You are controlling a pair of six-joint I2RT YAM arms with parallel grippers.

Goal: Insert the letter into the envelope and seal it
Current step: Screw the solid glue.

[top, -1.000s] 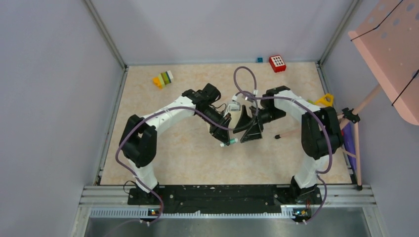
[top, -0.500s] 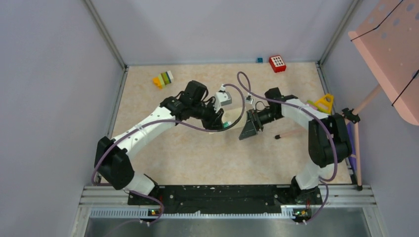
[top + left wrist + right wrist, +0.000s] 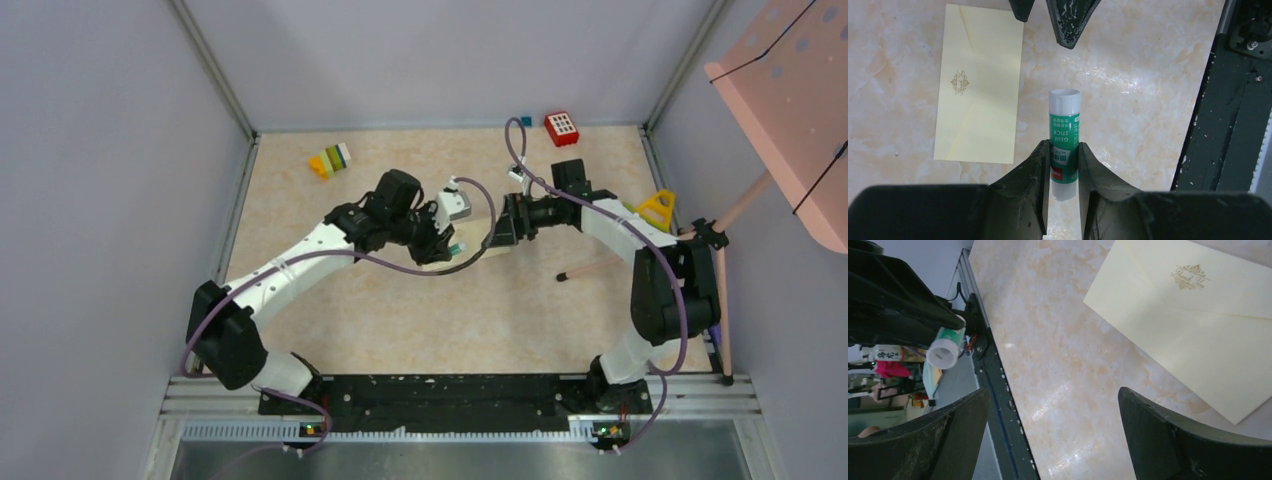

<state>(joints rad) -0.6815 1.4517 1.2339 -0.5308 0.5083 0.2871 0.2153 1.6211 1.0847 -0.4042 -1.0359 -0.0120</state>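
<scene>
you are looking at the table [image 3: 400, 320] from above and from both wrists. the left gripper [image 3: 1064, 147] is clamped on a glue stick [image 3: 1064, 120]: the two fingers press the green-and-white labelled barrel from either side, and the white cap end points away from the wrist, above the marbled surface. the envelope [image 3: 978, 85] lies flat on the table, in the half towards the far edge and about midway between the left and right edges; its flap is folded down and its face shows a small gold emblem. in the left wrist view it lies just beside the glue stick, apart from it. the right gripper [image 3: 1053, 395] has its fingers spread wide with nothing between them; in its own view the envelope's corner lies beyond the fingers, untouched. the dark fingers [image 3: 1068, 22] of that gripper show at the top of the left wrist view, one of them over the envelope's end. whether they touch the paper cannot be told. along the far edge of the table sit a stack of coloured blocks [image 3: 330, 160] and a red block [image 3: 561, 128] with white dots; a yellow triangle [image 3: 657, 208] sits by the right edge.
</scene>
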